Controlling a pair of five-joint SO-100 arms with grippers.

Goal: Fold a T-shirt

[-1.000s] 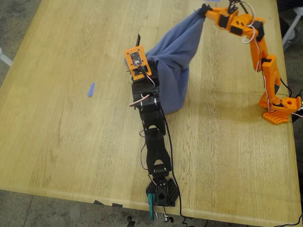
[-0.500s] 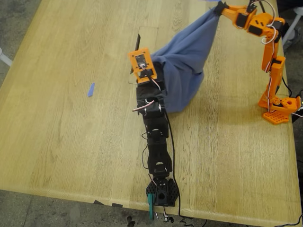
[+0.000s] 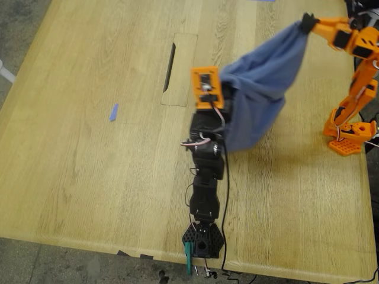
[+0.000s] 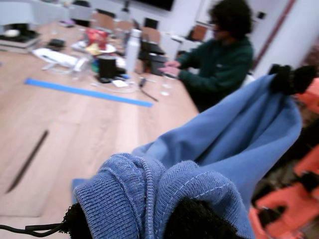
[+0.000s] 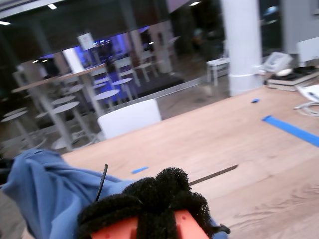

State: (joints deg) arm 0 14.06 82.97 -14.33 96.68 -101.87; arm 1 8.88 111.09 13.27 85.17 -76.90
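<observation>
Pale wooden desk (image 3: 89, 165) in a busy room. T-shirt (image 3: 260, 89) slung bunched above it between my first tool (image 3: 224, 97) and my second tool (image 3: 306, 23), each clamped on a fold. Risk of cloth slipping from one pinch if stretched tauter, then landing crumpled.

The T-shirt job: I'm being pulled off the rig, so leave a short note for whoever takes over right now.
My first gripper: shut on a ribbed edge of the T-shirt, raised off the table.
My second gripper: shut on another bunch of the cloth, higher up, toward the exterior view's right.
The shirt hangs between them as a slack pouch, sagging toward the tabletop.
Done: shirt picked up by both arms.
Left: spread it flat, then make every fold. A blue tape scrap lies apart on the wood.
</observation>
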